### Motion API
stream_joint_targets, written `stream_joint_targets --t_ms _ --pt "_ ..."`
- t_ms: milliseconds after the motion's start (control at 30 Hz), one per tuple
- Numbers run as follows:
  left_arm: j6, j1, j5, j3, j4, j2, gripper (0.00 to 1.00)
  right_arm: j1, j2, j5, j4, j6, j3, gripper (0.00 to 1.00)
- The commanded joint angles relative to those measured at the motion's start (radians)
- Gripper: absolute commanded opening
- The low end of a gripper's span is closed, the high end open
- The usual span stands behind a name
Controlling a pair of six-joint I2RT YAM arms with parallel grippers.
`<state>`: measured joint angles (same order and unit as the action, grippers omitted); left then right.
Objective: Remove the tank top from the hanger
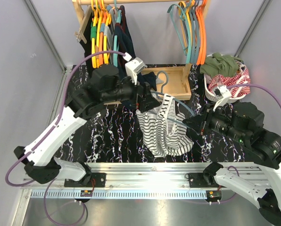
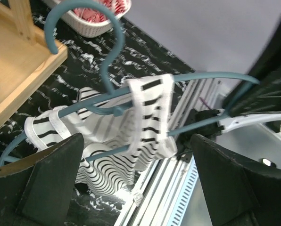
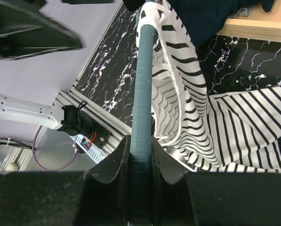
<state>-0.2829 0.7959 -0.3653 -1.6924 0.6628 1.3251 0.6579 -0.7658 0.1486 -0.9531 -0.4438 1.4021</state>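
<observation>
The right gripper (image 3: 140,157) was clamped on one end of the teal hanger (image 3: 141,84), evidently to steady it at frame centre, with the striped tank top (image 1: 161,129) draped on it above the black marbled table (image 1: 107,136). The left gripper (image 2: 136,141) stood wide open facing the straps, apparently positioned to seize fabric. The table carried a wooden tray (image 1: 178,82) and, upper right, a laundry basket (image 1: 235,92), within grey walls (image 1: 18,37).

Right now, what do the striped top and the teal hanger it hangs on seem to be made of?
The hanger looks like smooth moulded plastic, matte teal: even colour, faint scuffs. The tank top looks like thin, soft knit fabric, perhaps cotton: it drapes and folds limply, with banded edges.
</observation>
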Motion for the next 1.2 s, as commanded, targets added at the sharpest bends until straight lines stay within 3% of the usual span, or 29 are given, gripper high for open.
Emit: stream_joint_targets --t_ms 0,233,367,433,467,500,567,600,667,700,767,867,967,1100,1167 --pt "0.044 0.005 0.103 -0.018 0.026 0.046 0.99 -0.004 0.02 0.026 0.071 -0.015 0.028 0.0" --pt "0.007 0.006 0.386 0.014 0.087 0.048 0.99 -0.004 0.034 -0.006 0.073 -0.018 0.021 0.0" --pt "0.004 0.005 0.381 0.031 0.074 0.077 0.98 -0.004 0.03 0.0 0.083 -0.019 0.021 0.0" --pt "-0.001 0.005 0.371 0.033 0.07 0.111 0.92 -0.004 0.025 0.0 0.085 -0.019 0.024 0.0" --pt "-0.001 0.005 0.358 0.027 0.073 0.124 0.87 -0.004 0.025 0.0 0.086 -0.019 0.024 0.0" --pt "-0.001 0.003 0.338 0.022 0.073 0.146 0.69 -0.004 0.026 -0.004 0.088 -0.022 0.024 0.0" --pt "-0.009 0.003 0.306 0.005 0.086 0.163 0.48 -0.004 0.029 -0.009 0.088 -0.024 0.025 0.0" --pt "-0.01 0.003 0.295 -0.001 0.09 0.17 0.32 -0.004 0.033 -0.014 0.088 -0.026 0.024 0.0" --pt "-0.015 0.003 0.287 -0.007 0.095 0.168 0.2 -0.004 0.037 -0.024 0.086 -0.027 0.023 0.0" --pt "-0.015 0.003 0.289 -0.007 0.098 0.16 0.09 -0.004 0.037 -0.03 0.088 -0.03 0.021 0.0" --pt "-0.018 0.003 0.305 -0.018 0.112 0.152 0.0 -0.004 0.04 -0.044 0.08 -0.035 0.021 0.0" --pt "-0.009 -0.001 0.362 -0.055 0.147 0.125 0.0 -0.004 0.042 -0.064 0.062 -0.038 0.024 0.0" --pt "0.011 -0.11 0.419 -0.069 0.182 0.099 0.0 -0.004 0.054 -0.08 0.03 -0.042 0.043 0.0" --pt "0.039 -0.309 0.282 0.069 0.144 0.101 0.0 -0.004 0.072 -0.083 -0.007 -0.049 0.063 0.0" --pt "0.042 -0.357 0.206 0.15 0.124 0.114 0.0 -0.004 0.082 -0.098 -0.026 -0.056 0.075 0.0"
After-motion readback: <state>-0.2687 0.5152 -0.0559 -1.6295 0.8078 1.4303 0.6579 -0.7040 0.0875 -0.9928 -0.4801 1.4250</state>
